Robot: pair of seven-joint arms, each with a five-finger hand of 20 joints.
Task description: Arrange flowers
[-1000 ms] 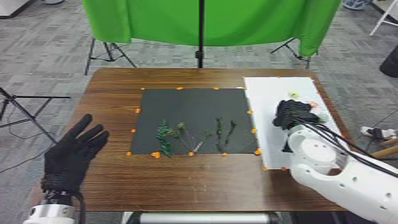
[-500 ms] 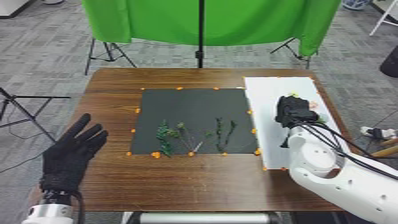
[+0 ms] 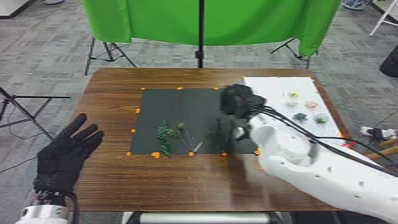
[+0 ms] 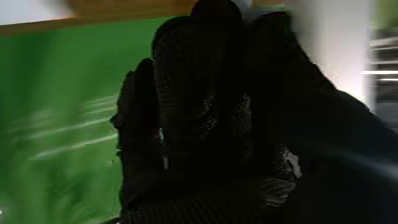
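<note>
In the head view my right hand (image 3: 238, 102), blurred, is over the right part of the dark mat (image 3: 182, 105); whether it holds anything cannot be told. The right wrist view has my right hand (image 4: 209, 115) against green cloth. Green stems lie on the mat: a leafy one (image 3: 163, 137) and thin branching ones (image 3: 183, 134); my right hand and its shadow partly cover the stems farther right. On the white board (image 3: 266, 86) are a yellow flower (image 3: 293, 94), a pink one (image 3: 311, 105) and two bluish ones (image 3: 300, 117). My left hand (image 3: 67, 157), fingers straight, is at the table's left edge.
Orange markers (image 3: 155, 155) line the edges of the mat and board. Behind the brown table (image 3: 178, 187) hangs a green cloth (image 3: 151, 22) beside a black stand pole (image 3: 200, 35). My right forearm crosses the board's lower part.
My right hand has moved left from the white board to over the mat, uncovering the bluish flowers and shading the right-hand stems. The left hand has shifted slightly toward the left.
</note>
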